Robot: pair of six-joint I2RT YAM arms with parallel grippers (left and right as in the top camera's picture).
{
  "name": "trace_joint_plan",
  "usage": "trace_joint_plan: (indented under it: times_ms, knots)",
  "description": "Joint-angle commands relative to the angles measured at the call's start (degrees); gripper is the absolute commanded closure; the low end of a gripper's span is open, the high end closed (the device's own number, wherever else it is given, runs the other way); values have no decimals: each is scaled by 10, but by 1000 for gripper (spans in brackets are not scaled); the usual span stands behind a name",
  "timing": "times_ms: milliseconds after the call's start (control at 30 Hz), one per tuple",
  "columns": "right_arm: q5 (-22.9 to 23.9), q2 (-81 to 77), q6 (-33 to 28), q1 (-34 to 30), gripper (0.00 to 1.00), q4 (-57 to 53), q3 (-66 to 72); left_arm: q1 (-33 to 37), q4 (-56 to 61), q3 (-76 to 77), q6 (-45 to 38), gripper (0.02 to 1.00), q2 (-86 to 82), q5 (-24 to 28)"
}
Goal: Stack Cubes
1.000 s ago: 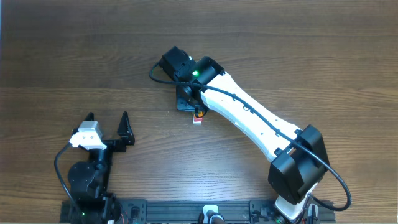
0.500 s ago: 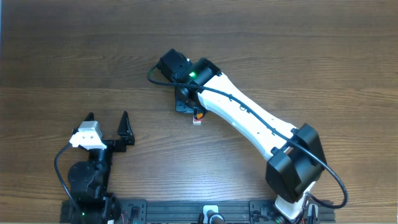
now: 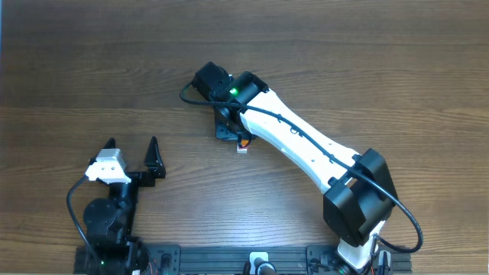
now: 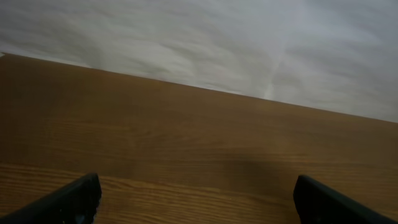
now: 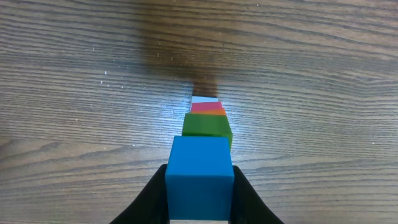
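Observation:
In the right wrist view my right gripper (image 5: pixel 199 186) is shut on a blue cube (image 5: pixel 199 168). It holds the cube directly over a stack with a green cube (image 5: pixel 209 126) on top, then orange (image 5: pixel 212 112), red (image 5: pixel 205 106) and white (image 5: pixel 204 99) ones below. Whether blue touches green I cannot tell. From above, the right gripper (image 3: pixel 229 126) covers most of the stack (image 3: pixel 243 147) at the table's middle. My left gripper (image 3: pixel 131 149) stands open near the front left, far from the cubes, with bare table between its fingers (image 4: pixel 74 198).
The brown wooden table (image 3: pixel 367 84) lies bare all around the stack. The white right arm (image 3: pixel 306 149) slants from the front right up to the middle. A pale wall (image 4: pixel 205 43) rises beyond the table's far edge.
The right arm has barely moved in the top view, with the blue cube still in its gripper. The left arm has kept still.

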State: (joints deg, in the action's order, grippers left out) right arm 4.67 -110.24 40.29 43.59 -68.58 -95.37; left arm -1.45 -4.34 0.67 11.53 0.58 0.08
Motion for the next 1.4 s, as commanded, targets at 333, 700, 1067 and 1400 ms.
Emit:
trace_joint_plan:
  times_ms: [333, 700, 1067, 1400]
  knots:
    - [1, -16, 2, 3, 989, 0, -9, 3, 0, -3, -8, 18, -4, 6]
    - [1, -17, 1, 3, 627, 0, -9, 3, 0, -3, -8, 20, -4, 6]
    - [1, -17, 1, 3, 154, 0, -9, 3, 0, -3, -8, 20, -4, 6]
    - [1, -12, -92, -5, 9, 71, -25, 3, 0, -3, -8, 18, -4, 6]
